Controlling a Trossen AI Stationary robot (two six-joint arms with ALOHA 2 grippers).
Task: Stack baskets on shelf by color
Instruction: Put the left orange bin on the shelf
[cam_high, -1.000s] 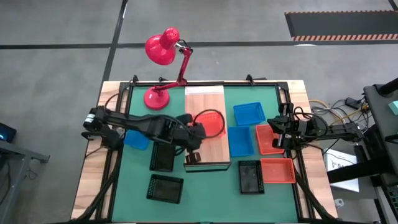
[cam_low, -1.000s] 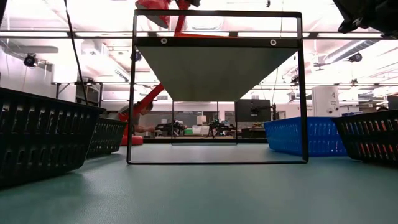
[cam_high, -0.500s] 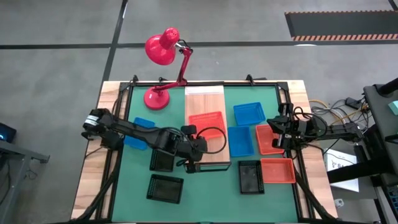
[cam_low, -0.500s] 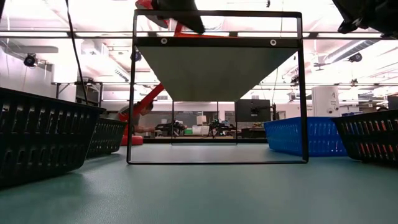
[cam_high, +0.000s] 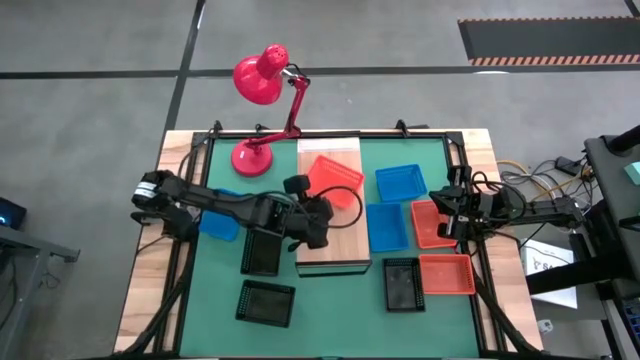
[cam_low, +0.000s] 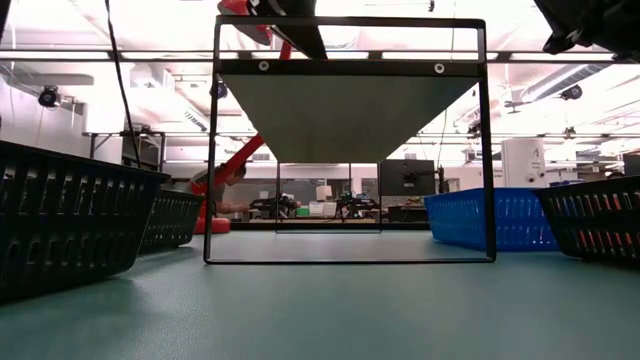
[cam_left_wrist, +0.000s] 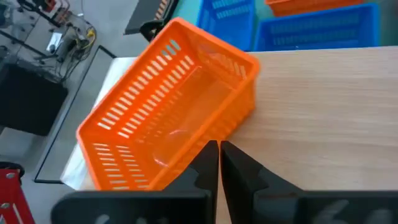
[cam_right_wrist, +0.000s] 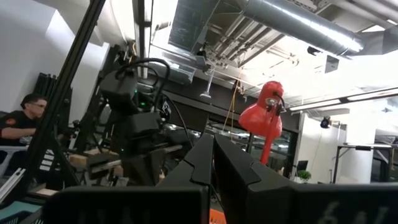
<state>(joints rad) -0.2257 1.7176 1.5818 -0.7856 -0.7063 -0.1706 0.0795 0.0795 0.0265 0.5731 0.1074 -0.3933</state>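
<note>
A red-orange basket (cam_high: 333, 180) is shown lying skewed on the light-wood shelf (cam_high: 333, 245), towards the shelf's far end, having been shifted from the middle of the plank, where it sat half a second before. In the left wrist view the same basket (cam_left_wrist: 168, 140) is seen turned at an angle to the shelf's long edges, one corner reaching the plank's side edge. The left gripper (cam_high: 312, 222) has moved towards the shelf's far end, over its left edge, and its fingers (cam_left_wrist: 208, 168), apart a second ago, are now pressed together with nothing between them; the basket lies just beyond the tips, and contact cannot be made out. The basket is thus judged to have been released and perhaps nudged, not yet squared up. The right gripper (cam_high: 447, 214) is parked at the table's right edge beside another red-orange basket (cam_high: 430, 224), its fingers together and empty. Blue baskets (cam_high: 387, 226) and black baskets (cam_high: 262, 250) remain on the green mat (cam_high: 330, 305), so most stacking is judged undone.
</note>
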